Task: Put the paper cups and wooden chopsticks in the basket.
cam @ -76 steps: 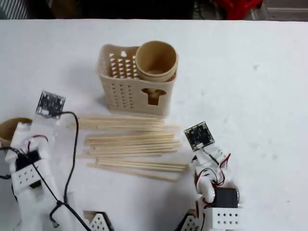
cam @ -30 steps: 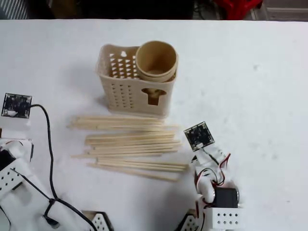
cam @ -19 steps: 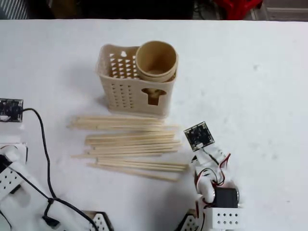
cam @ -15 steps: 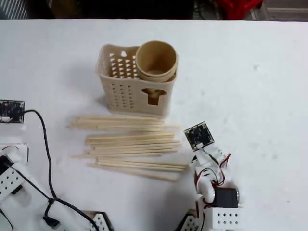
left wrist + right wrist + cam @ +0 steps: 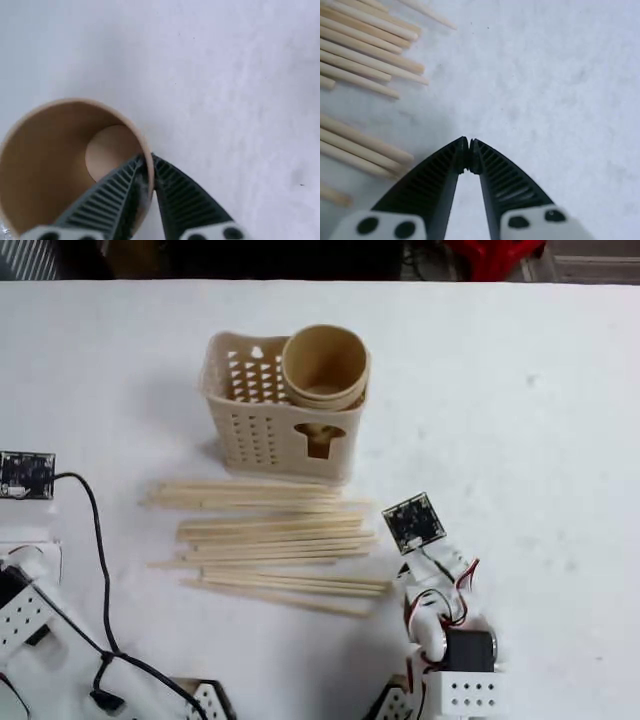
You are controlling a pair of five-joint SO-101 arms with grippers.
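Left arm has swung out to the worktop's left edge. There the left gripper (image 5: 148, 167) has its fingers pinched on the wall of a paper cup (image 5: 45, 145). The right gripper (image 5: 469, 155) is closed and empty beside the chopsticks (image 5: 270, 535). Advice: lift straight, keep the cup upright, and nest it into the stacked cups (image 5: 325, 365) in the basket (image 5: 260, 430).

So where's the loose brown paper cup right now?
In the left wrist view, the brown paper cup is mouth-up against the white table, with its near rim pinched by the left tool.
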